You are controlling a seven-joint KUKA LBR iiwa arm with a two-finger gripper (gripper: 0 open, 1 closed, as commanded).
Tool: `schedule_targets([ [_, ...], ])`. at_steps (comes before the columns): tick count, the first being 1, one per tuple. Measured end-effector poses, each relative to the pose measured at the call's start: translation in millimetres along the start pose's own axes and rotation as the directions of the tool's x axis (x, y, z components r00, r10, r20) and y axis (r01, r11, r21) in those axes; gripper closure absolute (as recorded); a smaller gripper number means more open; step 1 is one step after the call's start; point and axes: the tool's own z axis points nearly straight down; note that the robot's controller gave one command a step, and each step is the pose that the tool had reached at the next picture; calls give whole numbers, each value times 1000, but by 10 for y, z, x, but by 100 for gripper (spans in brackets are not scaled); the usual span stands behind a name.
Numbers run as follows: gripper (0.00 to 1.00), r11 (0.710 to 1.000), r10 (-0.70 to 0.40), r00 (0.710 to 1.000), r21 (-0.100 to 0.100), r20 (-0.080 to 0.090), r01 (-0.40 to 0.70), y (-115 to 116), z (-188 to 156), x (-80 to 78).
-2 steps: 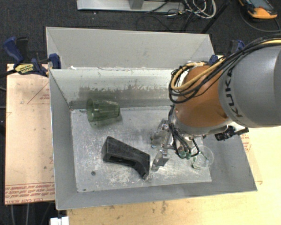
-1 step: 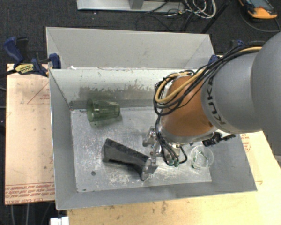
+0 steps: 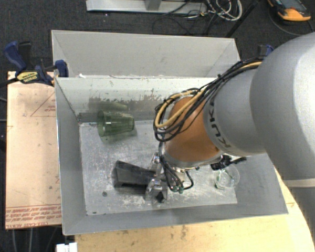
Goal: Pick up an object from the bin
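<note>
one black block, beside end effector

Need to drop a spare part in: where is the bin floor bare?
Bare floor lies on the left side, between the green cup and the black block, and at the front-left corner. Crowded: front centre, where the hand sits by the block, clear object beyond.

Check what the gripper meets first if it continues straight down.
Probably the right end of the black blocky object beside the gripper; otherwise the bin floor. Depth is unclear.
</note>
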Motion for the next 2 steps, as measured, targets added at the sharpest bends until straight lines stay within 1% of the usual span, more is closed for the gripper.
schedule_targets([
  [1,100,1000,0,1000,0,0,0,0,0,0],
  [2,100,991,-136,991,3,-8,136,29,-1505,-160],
])
